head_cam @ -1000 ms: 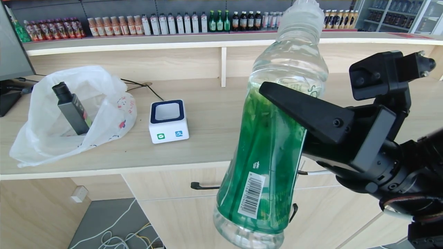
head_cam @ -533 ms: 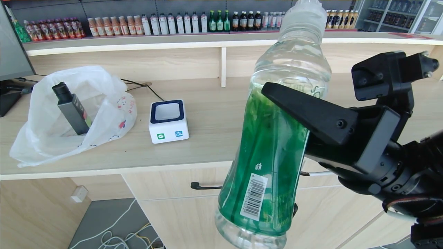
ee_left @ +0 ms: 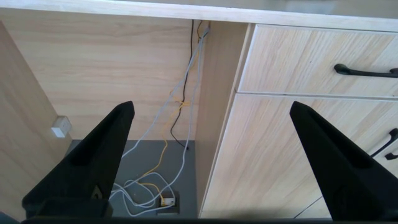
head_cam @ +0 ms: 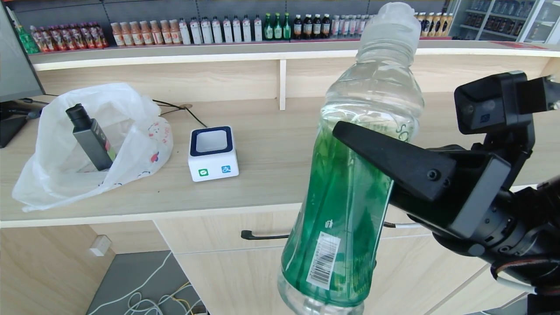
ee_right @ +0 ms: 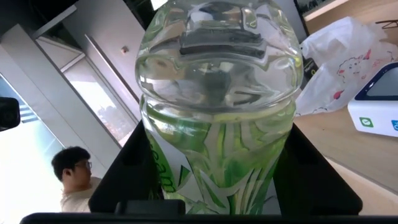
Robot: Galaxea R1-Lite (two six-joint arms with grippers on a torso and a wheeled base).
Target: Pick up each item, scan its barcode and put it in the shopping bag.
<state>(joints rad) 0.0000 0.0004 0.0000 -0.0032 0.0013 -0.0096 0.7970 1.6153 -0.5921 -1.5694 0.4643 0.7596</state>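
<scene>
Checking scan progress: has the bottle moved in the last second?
Yes. The bottle has drifted slightly right and down, away from the scanner.

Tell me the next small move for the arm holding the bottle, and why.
Probably swing the right gripper left toward the scanner, turning the bottle so its barcode meets the upward window. The bottle hangs right of the scanner, barcode toward the head camera.
</scene>
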